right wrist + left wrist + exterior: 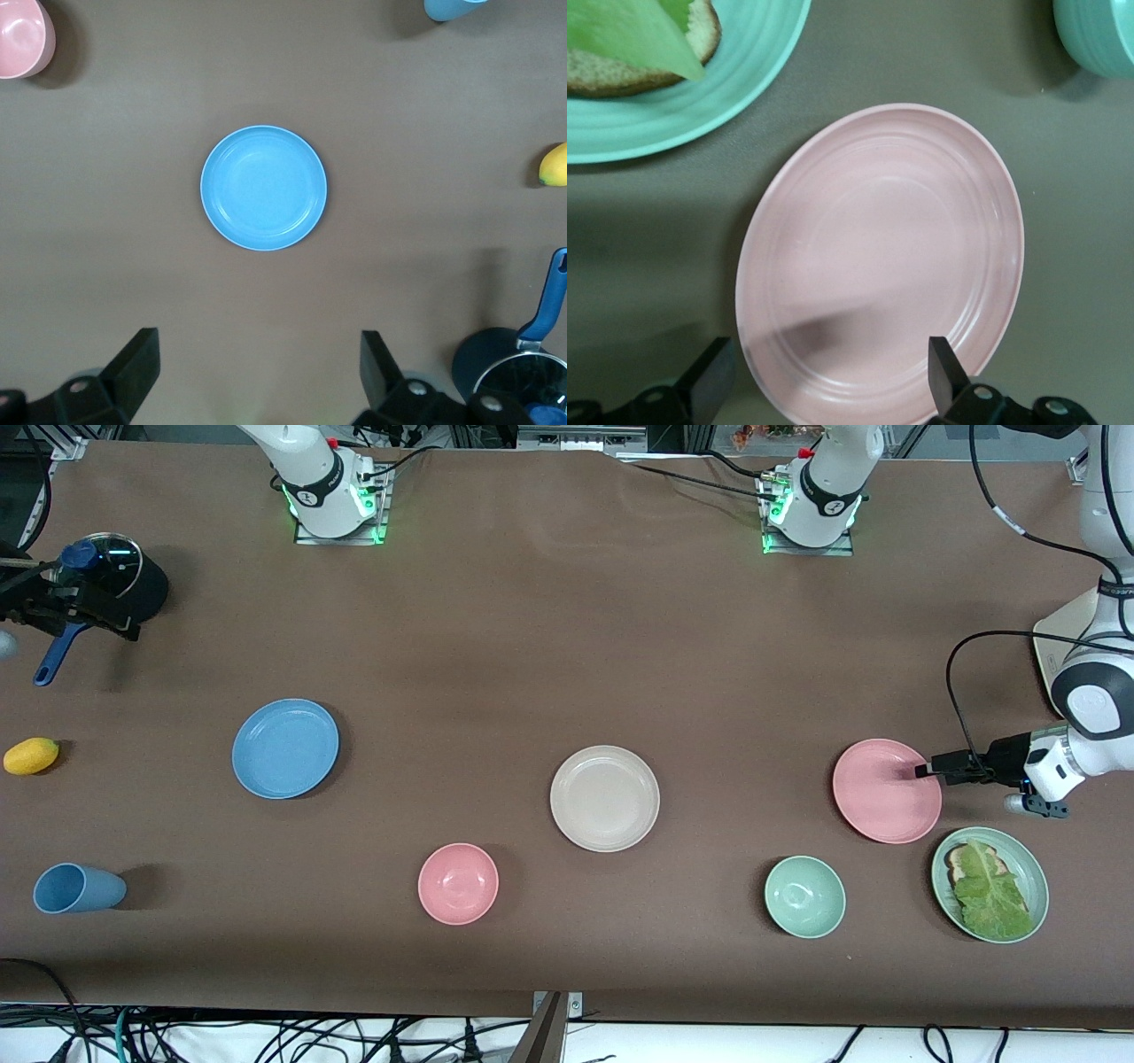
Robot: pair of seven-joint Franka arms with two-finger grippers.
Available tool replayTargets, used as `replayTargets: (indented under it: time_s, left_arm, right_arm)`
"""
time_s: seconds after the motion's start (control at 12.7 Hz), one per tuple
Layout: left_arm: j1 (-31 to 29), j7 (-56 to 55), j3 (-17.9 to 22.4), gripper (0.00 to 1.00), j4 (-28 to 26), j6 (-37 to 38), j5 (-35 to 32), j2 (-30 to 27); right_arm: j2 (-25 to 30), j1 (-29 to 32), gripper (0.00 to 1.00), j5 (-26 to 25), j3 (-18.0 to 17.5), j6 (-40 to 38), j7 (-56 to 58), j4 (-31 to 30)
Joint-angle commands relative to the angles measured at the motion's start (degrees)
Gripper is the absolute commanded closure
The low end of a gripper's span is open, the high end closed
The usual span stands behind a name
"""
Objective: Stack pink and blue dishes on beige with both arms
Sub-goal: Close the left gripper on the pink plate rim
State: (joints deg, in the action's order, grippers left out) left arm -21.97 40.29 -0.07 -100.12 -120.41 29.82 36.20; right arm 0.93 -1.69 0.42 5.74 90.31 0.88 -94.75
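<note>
1. Left tool (pixel 824 376) open, low over the pink plate (pixel 886 790), fingers (pixel 709 379) straddling its rim at the left arm's end of the desk (pixel 532 646).
2. Right tool (pixel 257 376) open, high above the desk, looking down on the blue plate (pixel 285 747).
3. Beige plate (pixel 604 798) flat mid-desk, between blue and pink, well apart from both.
4. Green plate (pixel 1028 868) with bread and a leaf just beside pink, nearer the camera.
5. Pink bowl (pixel 458 883) and green bowl (pixel 804 896) nearer the camera than beige.
</note>
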Motion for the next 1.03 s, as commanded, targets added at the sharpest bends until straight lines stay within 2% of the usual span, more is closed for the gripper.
replayTargets:
  time_s: [0.0,0.24,0.55,0.95]
  left_arm:
    - [-1.6,1.1,-0.2,0.04,-0.1,-0.9,2.6,0.9]
    - [-2.6,1.0,-0.2,0.04,-0.1,-0.9,2.9,1.0]
    - [-1.8,-2.0,-0.3,0.10,0.8,-1.1,5.8,1.9]
    - [-0.4,-3.6,-0.4,0.09,1.8,-3.0,5.6,3.3]
  right_arm:
    - [0.0,0.1,0.00,1.1,0.1,-0.6,0.8,0.6]
    - [0.0,0.1,0.00,1.1,0.1,-0.6,0.8,0.6]
    - [0.0,0.2,0.00,1.1,0.1,-0.6,0.8,0.6]
    - [0.0,0.2,0.00,1.1,0.1,-0.6,0.8,0.6]
